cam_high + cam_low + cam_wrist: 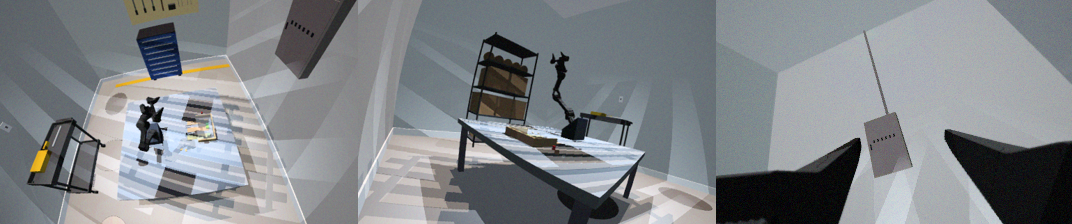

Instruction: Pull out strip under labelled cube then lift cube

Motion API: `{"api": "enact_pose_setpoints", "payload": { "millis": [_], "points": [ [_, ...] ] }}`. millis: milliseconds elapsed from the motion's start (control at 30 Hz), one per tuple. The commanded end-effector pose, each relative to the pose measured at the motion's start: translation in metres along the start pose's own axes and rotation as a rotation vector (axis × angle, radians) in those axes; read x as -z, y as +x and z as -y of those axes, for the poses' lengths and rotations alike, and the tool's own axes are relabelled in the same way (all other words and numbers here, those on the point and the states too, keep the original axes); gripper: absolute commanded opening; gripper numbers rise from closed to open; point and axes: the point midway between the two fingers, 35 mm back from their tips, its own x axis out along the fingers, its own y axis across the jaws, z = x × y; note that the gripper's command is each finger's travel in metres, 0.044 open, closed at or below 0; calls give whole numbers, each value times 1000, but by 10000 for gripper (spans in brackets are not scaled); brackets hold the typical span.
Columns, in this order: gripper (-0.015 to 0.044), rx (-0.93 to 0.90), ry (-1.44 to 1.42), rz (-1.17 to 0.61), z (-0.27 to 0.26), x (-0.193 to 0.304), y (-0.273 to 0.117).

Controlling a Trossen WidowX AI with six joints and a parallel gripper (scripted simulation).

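1. Gripper (161,103) (557,53) (903,138) stands wide open, nothing between its fingers, raised well above the table (216,174) (574,174).
2. Strip-pulling looks not yet begun; next calls for lowering towards the right strip.
3. Wooden tray (214,129) (542,142) holds small tan and green pieces (202,129); which is the labelled cube, I cannot tell.

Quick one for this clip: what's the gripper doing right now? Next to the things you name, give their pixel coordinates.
Gripper (160,104) (559,55) (903,138): open, fingers wide apart, nothing between them, raised well above the table (212,174) (574,174).
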Motion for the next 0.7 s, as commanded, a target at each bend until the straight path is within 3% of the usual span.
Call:
{"api": "enact_pose_setpoints", "payload": {
  "millis": [0, 367, 667],
  "points": [
    [400, -1, -2, -5, -1, 2, 1],
    [400, -9, -75, -312, -62, 159, 16],
    [400, 21, -121, -594, -81, 302, -14]
  ]
}}
